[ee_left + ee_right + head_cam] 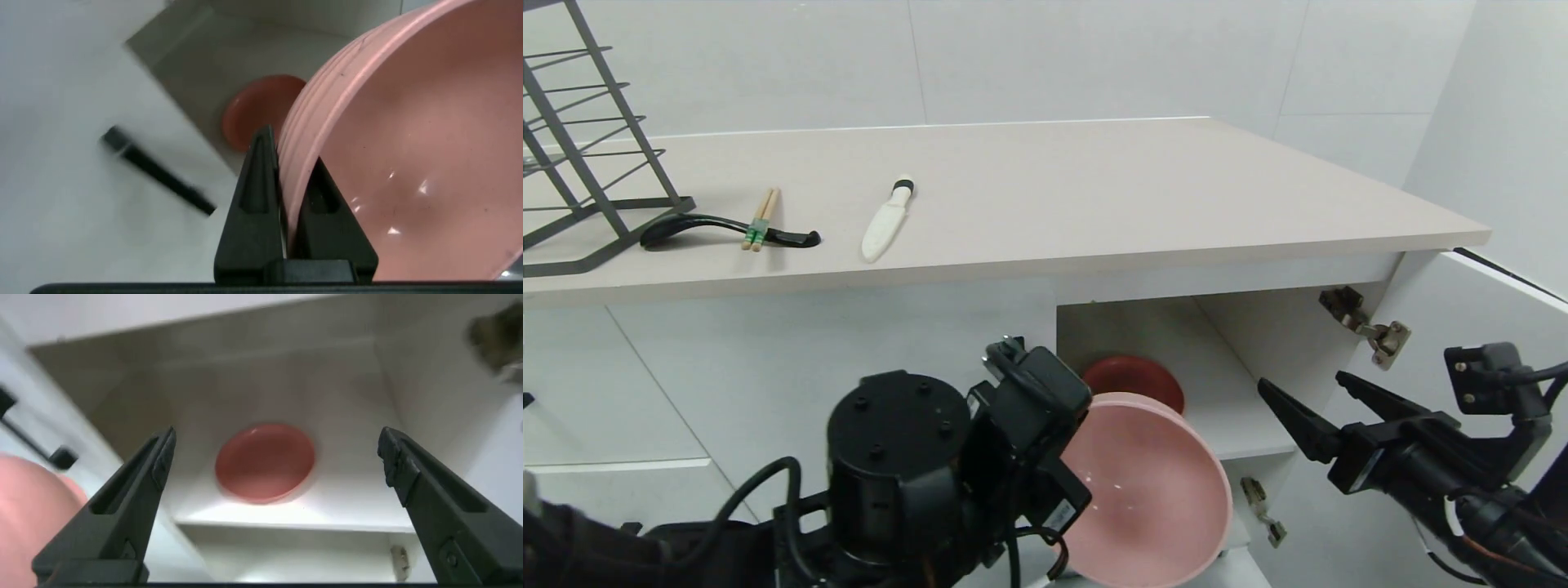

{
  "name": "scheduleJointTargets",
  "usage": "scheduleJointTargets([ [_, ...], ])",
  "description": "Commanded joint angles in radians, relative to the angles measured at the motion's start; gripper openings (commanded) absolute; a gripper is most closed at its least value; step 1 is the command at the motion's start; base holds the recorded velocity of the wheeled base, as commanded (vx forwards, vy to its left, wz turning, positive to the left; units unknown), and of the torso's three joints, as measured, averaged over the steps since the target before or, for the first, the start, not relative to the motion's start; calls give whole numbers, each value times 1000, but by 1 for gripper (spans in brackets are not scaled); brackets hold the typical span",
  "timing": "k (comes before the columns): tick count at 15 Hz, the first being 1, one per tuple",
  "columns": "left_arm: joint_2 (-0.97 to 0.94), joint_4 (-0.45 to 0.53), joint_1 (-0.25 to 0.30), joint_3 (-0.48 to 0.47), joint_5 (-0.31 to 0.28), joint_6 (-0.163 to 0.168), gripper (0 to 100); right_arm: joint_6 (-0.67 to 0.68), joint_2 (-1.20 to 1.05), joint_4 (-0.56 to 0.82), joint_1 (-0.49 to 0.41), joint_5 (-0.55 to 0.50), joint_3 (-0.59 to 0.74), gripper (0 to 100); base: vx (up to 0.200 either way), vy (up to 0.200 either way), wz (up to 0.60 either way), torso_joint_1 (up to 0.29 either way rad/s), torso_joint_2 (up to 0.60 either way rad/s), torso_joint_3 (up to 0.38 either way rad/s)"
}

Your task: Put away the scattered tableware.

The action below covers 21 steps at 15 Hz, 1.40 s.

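Head view has the pink bowl [1152, 490] low in front of the open cabinet [1258, 327]. It is tilted on edge with its hollow side turned toward the camera, and it is held off any surface. The left gripper [1066, 482] pinches the bowl's near rim. In the left wrist view one finger [257, 204] lies outside the wall of the pink bowl [409, 163] and the other sits inside it, so the left gripper [288, 155] is clamped on the rim.

Just behind the bowl, a red plate [1134, 382] lies flat on the shelf [1241, 425] inside the cabinet, partly covered by the bowl's upper edge. The right wrist view looks straight at that red plate [265, 461], with the right gripper [276, 439] spread wide and holding nothing. In the head view the right gripper [1300, 380] hovers beside the cabinet opening, near the bowl but apart from it, below the hinge [1364, 327] of the swung-out door [1462, 310].

Up on the counter [1094, 188], well apart from both arms, a pale knife [886, 222] with a dark-ended handle lies alone. Further left, a pair of chopsticks [760, 219] rests across the handle of a black spoon [686, 229]. The spoon's bowl end lies beside the foot of a wire rack [580, 163] at the counter's left end.
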Motion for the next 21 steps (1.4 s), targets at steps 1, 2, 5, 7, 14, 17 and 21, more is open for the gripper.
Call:
scheduleJointTargets([
  [1,143,-32,-42,-80,54,4,0,-2,-36,-1,-37,2,0,100,0,0,0,0,0,0],
  [2,174,-44,-43,-104,75,4,0,-2,-37,-1,-41,2,0,100,0,0,0,0,0,0],
  [5,245,-55,-45,-172,132,4,0,-22,-71,-1,-35,3,0,100,0,0,0,0,0,0],
  [7,286,-89,-46,-203,138,5,0,-25,-77,-1,-34,3,0,100,0,0,0,0,0,0],
  [14,375,-190,-34,-345,226,-3,0,-23,-77,-1,6,5,0,100,0,0,0,0,0,0],
  [17,370,-212,-29,-380,247,-10,0,-22,-76,36,92,5,0,100,0,0,0,0,0,0],
  [21,369,-318,-43,-376,230,4,0,-16,-45,50,54,3,0,100,0,0,0,0,0,0],
])
